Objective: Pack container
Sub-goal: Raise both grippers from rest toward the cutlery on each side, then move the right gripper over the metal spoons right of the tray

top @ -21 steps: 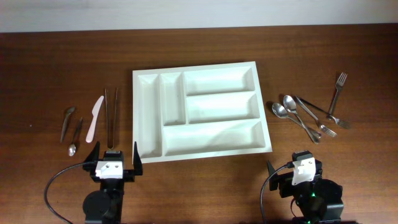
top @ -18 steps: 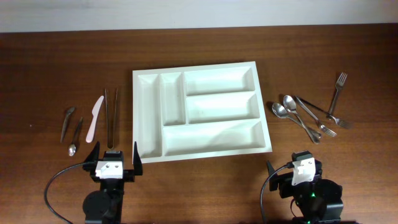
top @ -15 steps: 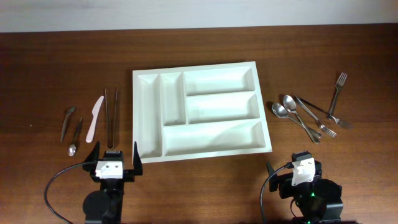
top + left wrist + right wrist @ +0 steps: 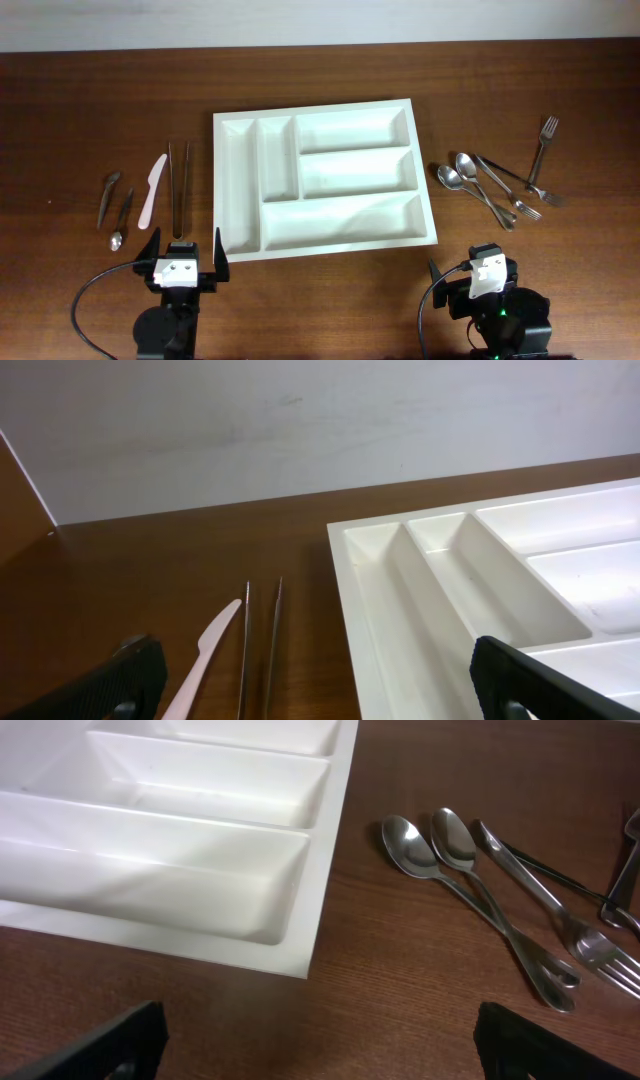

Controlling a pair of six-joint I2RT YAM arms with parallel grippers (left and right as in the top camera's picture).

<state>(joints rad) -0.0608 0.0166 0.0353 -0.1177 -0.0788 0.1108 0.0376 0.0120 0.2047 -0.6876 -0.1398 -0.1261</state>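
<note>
The container, a large white cutlery tray with five bare compartments, lies mid-table; it shows in the left wrist view and the right wrist view. Left of it lie metal tongs, a pale plastic knife and two small spoons. Right of it lie two spoons and forks. My left gripper is open and empty near the tray's front left corner. My right gripper is open and empty by the front right corner.
The dark wooden table ends at a white wall along the back. In the left wrist view the tongs and the knife lie just ahead. In the right wrist view the spoons lie ahead to the right.
</note>
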